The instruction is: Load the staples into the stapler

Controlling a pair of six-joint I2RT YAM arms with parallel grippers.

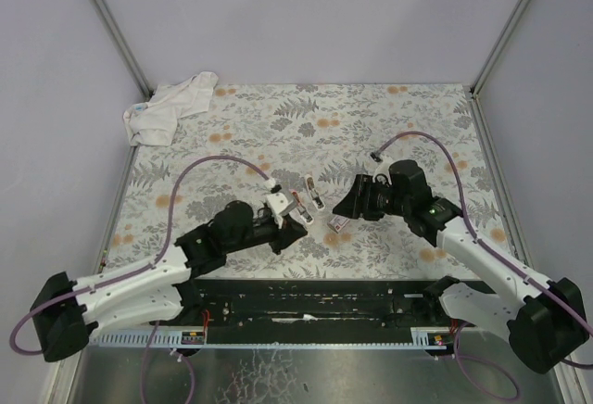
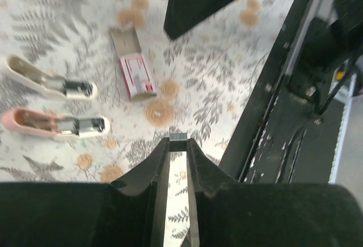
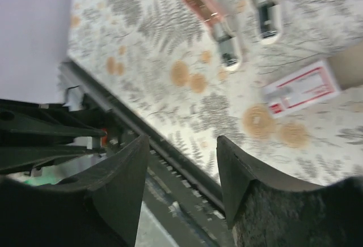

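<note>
My left gripper [image 2: 178,143] is shut on a short grey strip of staples [image 2: 177,137] pinched at its fingertips, held above the cloth. Left of it lie the stapler's two bars with metal channels showing: a cream bar [image 2: 48,80] and a pink bar [image 2: 54,125]. The red-pink staple box [image 2: 138,77] lies beyond them, its pale tray [image 2: 126,38] slid out. My right gripper [image 3: 182,145] is open and holds nothing. It hovers over the staple box, with the pink bar [image 3: 210,17] and cream bar [image 3: 265,9] further off. From above, the left gripper [image 1: 299,228] and right gripper [image 1: 343,206] flank the box [image 1: 337,225].
A crumpled white cloth [image 1: 171,107] lies at the far left corner of the fern-patterned table cover [image 1: 371,126]. A black rail [image 1: 315,297] runs along the near edge between the arm bases. Enclosure walls stand on three sides.
</note>
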